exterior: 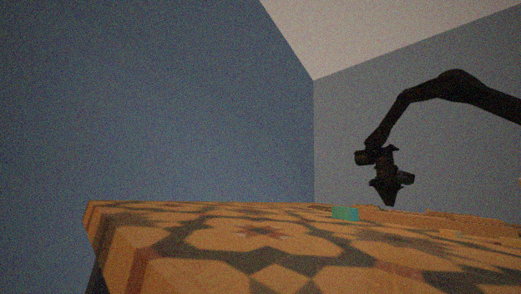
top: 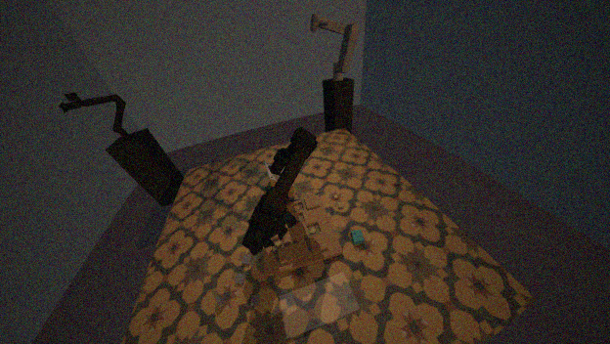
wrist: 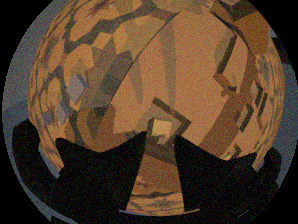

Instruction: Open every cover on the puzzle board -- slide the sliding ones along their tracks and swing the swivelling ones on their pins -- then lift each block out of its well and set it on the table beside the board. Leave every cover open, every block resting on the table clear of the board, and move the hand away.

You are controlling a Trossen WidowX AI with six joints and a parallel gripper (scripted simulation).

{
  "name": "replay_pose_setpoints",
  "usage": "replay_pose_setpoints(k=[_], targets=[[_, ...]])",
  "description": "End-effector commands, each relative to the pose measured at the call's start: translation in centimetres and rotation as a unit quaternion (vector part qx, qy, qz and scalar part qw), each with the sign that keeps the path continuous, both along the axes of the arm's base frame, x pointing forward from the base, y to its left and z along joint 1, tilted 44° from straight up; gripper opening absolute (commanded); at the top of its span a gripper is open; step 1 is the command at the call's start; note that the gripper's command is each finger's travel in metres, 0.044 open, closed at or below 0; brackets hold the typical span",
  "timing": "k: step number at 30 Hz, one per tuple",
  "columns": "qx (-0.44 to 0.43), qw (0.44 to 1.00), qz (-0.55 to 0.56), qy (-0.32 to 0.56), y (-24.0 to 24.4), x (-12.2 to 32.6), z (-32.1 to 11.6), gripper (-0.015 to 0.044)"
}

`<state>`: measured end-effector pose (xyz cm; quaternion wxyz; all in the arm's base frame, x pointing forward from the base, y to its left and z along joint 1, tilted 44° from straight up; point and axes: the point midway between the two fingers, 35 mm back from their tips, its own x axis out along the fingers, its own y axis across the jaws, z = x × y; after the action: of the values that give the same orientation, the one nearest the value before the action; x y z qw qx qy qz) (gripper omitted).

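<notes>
The tan puzzle board (top: pixel 329 236) (exterior: pixel 411 218) (wrist: pixel 200 45) lies on the patterned table. My gripper (exterior: pixel 390 205) (wrist: pixel 161 137) is open and empty, pointing down above the board. In the wrist view, a pale yellow block (wrist: pixel 161 127) sits in an uncovered square well between and just beyond the fingertips. Other square recesses show at the right of the wrist view, beside a long slot (wrist: pixel 228 59). A teal block (top: pixel 358 237) (exterior: pixel 345 214) rests on the table beside the board. A small pale block (exterior: pixel 450 234) also lies off the board. The arm hides part of the board in the top view; cover positions are hard to tell.
Small grey-blue shapes of the table's pattern show past the board's edge. A pale translucent rectangle (top: pixel 318 305) is in front of the board. Two other arms stand on dark pedestals (top: pixel 147 166) (top: pixel 338 105) beyond the table.
</notes>
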<state>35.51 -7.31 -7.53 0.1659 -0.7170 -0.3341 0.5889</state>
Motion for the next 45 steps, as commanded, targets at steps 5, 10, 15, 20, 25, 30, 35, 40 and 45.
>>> replay_pose_setpoints(k=[5,10,15,20,25,30,35,40,45], targets=[[0.004,1.000,-0.001,0.005,0.7,-0.2,-0.7,0.0144],[0.004,1.000,-0.001,0.005,0.8,-0.2,-0.8,0.0144],[0.004,1.000,-0.001,0.005,0.9,-0.2,-0.8,0.0144],[0.004,1.000,-0.001,0.005,1.2,-0.2,-1.1,0.0144],[0.004,1.000,-0.001,0.005,1.5,-0.1,-1.5,0.0144],[0.001,1.000,0.001,0.001,1.4,0.1,-1.4,0.0137],[0.001,1.000,0.001,0.001,1.4,0.1,-1.4,0.0104],[0.001,1.000,0.001,0.001,1.4,0.1,-1.4,0.0080],[0.001,1.000,0.000,0.001,1.1,0.1,-1.2,0.0080]])
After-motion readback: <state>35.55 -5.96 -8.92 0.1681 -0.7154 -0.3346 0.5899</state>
